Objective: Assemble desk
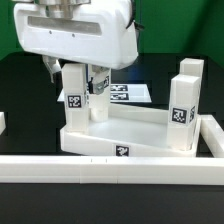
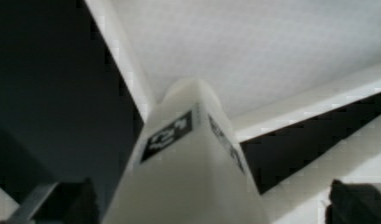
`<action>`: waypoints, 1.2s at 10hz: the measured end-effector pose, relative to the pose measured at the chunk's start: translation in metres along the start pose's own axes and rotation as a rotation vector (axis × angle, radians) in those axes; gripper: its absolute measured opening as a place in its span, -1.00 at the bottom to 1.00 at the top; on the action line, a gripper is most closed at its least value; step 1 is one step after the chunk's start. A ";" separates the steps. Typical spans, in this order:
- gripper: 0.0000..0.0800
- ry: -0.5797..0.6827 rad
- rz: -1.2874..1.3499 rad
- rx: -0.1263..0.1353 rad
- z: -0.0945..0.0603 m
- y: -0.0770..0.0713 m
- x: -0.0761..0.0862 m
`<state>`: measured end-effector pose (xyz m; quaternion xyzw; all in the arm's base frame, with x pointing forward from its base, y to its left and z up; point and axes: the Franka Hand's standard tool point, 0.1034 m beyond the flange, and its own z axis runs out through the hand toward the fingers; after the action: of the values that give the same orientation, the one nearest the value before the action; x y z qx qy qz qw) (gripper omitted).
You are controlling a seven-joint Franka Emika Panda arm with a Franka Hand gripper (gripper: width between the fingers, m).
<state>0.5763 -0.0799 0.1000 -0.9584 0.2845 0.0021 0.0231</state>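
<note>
The white desk top (image 1: 135, 130), a tray with a raised rim, lies in the middle of the table. Four white tagged legs stand upright on it: one at the exterior view's left (image 1: 75, 100), one just behind it, one at the right front (image 1: 181, 108) and one at the right rear (image 1: 191, 72). My gripper (image 1: 73, 72) hangs over the left leg with a finger on each side of it. In the wrist view that leg (image 2: 183, 150) rises between the dark fingers (image 2: 59, 202), with a gap on each side. The gripper (image 2: 205, 205) is open. The desk top (image 2: 258, 50) shows behind the leg.
The marker board (image 1: 128, 93) lies flat behind the desk top. A long white rail (image 1: 90, 166) runs along the front and turns up the exterior view's right side (image 1: 212, 135). A small white piece (image 1: 2, 122) sits at the left edge.
</note>
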 end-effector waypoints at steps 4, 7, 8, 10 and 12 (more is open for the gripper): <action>0.62 0.009 -0.325 -0.011 0.000 -0.001 0.001; 0.62 0.007 -0.576 -0.024 0.000 0.004 0.003; 0.31 0.007 -0.610 -0.024 0.000 0.006 0.004; -0.03 0.006 -0.602 -0.024 0.000 0.006 0.004; -0.28 0.006 -0.588 -0.024 0.000 0.006 0.004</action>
<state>0.5761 -0.0875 0.0996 -0.9999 -0.0056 -0.0042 0.0104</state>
